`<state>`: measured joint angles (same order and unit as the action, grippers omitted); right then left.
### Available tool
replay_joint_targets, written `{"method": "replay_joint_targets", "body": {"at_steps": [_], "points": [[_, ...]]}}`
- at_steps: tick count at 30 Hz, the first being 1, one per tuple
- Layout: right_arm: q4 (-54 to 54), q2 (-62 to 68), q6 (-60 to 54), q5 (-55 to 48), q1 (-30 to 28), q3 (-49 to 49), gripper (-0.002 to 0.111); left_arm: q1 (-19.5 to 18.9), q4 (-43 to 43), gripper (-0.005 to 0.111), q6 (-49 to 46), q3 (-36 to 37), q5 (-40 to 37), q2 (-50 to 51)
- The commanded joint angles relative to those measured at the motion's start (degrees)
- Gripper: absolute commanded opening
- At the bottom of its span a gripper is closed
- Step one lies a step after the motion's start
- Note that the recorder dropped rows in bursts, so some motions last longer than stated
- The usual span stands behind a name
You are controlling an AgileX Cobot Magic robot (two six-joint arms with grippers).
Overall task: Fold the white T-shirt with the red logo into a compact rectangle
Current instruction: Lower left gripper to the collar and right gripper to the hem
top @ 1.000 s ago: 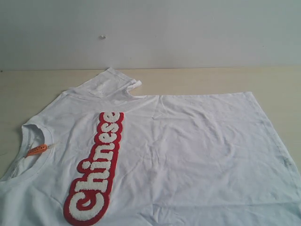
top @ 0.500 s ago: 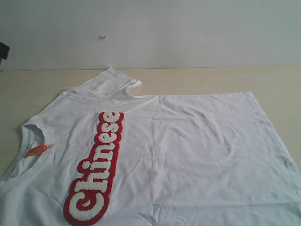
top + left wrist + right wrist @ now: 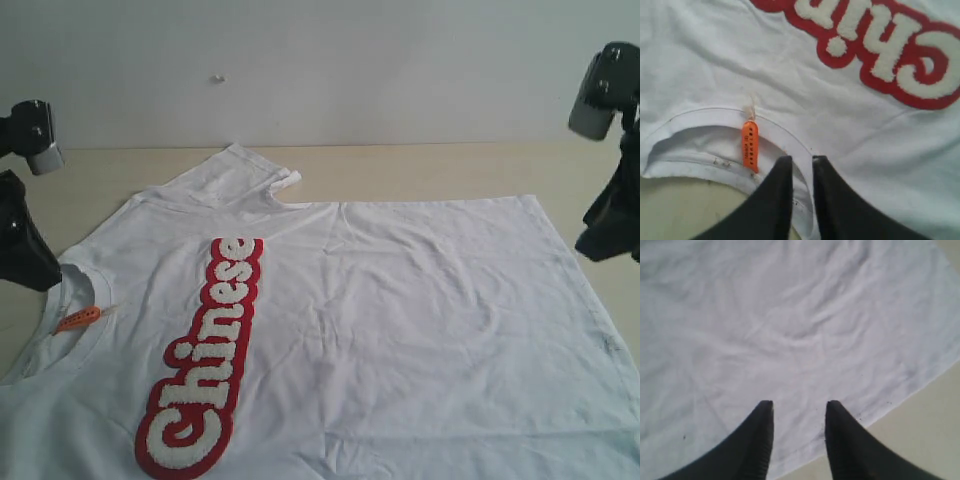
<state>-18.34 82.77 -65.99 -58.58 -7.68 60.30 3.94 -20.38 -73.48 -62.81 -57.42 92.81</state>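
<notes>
Both end effectors (image 3: 798,161) (image 3: 799,407) parted, empty

White T-shirt (image 3: 400,330) lies spread on the table (image 3: 430,170), red logo (image 3: 205,360) down the chest; left gripper (image 3: 40,275) hovers at the collar (image 3: 52,300), right gripper (image 3: 592,245) beside the hem, jaws perhaps apart

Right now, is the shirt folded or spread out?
Spread out. The T-shirt lies flat on the table, logo face up, far sleeve and hem laid out; no fold across the body.
</notes>
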Motion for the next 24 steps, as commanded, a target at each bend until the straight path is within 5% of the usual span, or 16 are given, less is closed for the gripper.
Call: {"method": "replay_joint_targets", "body": {"at_steps": [1,4,13,20,24], "points": [[4.8,0.0,-7.3,5.1,0.0,-5.3,0.059,0.2,0.0,0.062,-6.1,2.4,5.3,-0.1],[4.9,0.0,-7.4,9.2,0.0,-6.4,0.068,0.2,-1.6,0.093,-6.0,2.4,8.2,-0.1],[6.2,0.0,-7.5,15.1,0.0,-6.4,0.041,0.2,-2.5,0.094,-6.0,2.4,9.2,-0.1],[-2.5,-2.2,-12.7,20.7,0.0,-6.4,0.002,0.2,-1.5,0.094,-8.3,4.3,11.2,-0.1],[-8.1,-2.8,-18.2,20.9,0.0,-6.4,0.000,0.2,-2.3,0.094,-8.8,4.3,11.3,-0.1]]}}
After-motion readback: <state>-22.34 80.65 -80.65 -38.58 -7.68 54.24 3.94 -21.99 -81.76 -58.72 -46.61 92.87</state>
